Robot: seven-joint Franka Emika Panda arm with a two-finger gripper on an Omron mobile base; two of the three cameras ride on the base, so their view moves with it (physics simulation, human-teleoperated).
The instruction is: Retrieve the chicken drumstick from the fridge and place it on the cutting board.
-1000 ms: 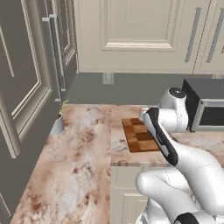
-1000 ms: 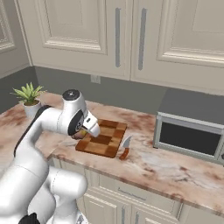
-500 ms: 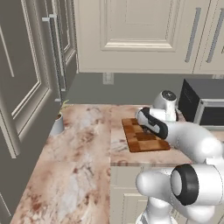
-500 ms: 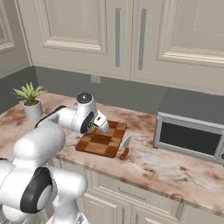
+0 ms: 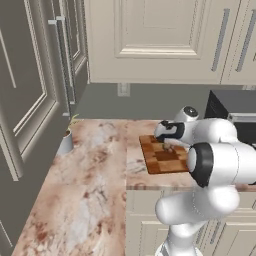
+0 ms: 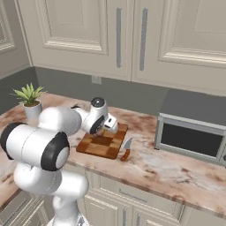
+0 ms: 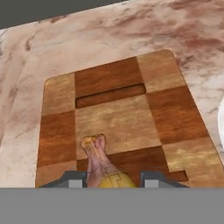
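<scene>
The checkered wooden cutting board (image 7: 122, 118) lies on the pinkish marbled counter, and it also shows as the cutting board (image 5: 162, 159) and the cutting board (image 6: 102, 144) in the two base views. My gripper (image 7: 113, 180) hangs low over the board's far part, shut on the golden-brown chicken drumstick (image 7: 99, 157). The drumstick's thin bone end points out over the board. From the sides, the gripper (image 5: 168, 145) and gripper (image 6: 103, 131) hover just above the board. The grey wall cabinets hang shut at the far left.
A knife (image 6: 127, 148) lies on the counter right of the board. A grey microwave (image 6: 190, 136) stands further right. A small potted plant (image 6: 29, 98) sits at the counter's left end. Cream cabinets hang above.
The arm has reached forward and lowered the hand with the drumstick to just above the cutting board. The base views have not shifted.
</scene>
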